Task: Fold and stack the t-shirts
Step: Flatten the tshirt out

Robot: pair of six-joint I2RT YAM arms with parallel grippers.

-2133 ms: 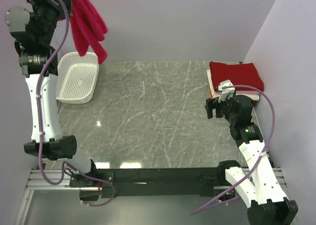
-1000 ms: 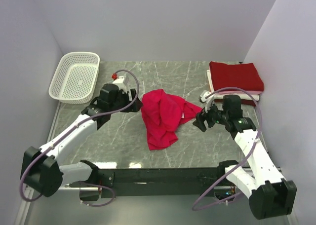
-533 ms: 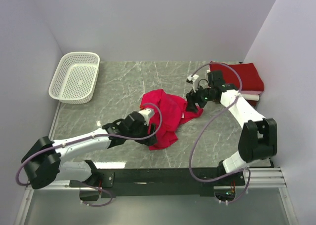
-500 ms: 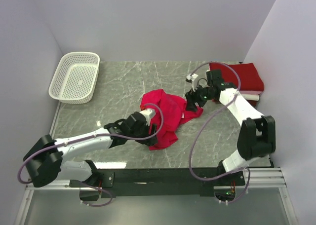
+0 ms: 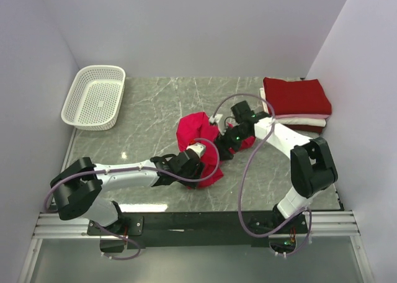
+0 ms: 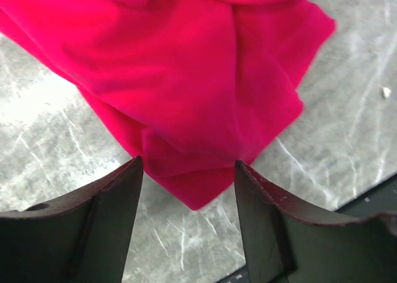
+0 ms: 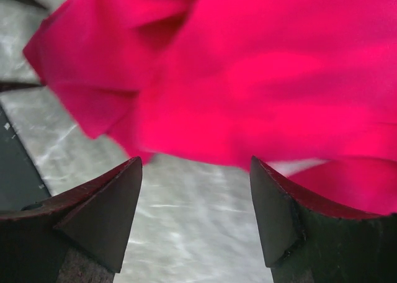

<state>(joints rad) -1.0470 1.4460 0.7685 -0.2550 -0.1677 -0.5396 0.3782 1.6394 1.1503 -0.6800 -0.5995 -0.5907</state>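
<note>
Nearest our bases, the left pincer (image 6: 186, 165) sits at the near edge of the bright pinkish-red t-shirt (image 5: 193, 129), well to the right of the white lattice basket (image 5: 93, 100) and nearer than it. Its fingers (image 6: 105, 215) stand moderately apart with nothing clamped. The shirt's near corner lies in the gap between the tips, and we cannot be sure they touch the cloth.

The shirt itself is a crumpled, unfolded heap on the grey marbled desk (image 5: 155, 103), bunched into thick folds and lying right of the basket and somewhat nearer.

Just beyond, the right pincer (image 7: 193, 164) reaches into the heap's right side. Its fingers (image 7: 93, 221) are spread wide and grip nothing, and blurred pink cloth fills the wrist view past them.

Farthest right of the basket, at about its depth, the darker crimson t-shirt (image 5: 294, 95) lies neatly folded on top of the white t-shirt (image 5: 310, 120).
</note>
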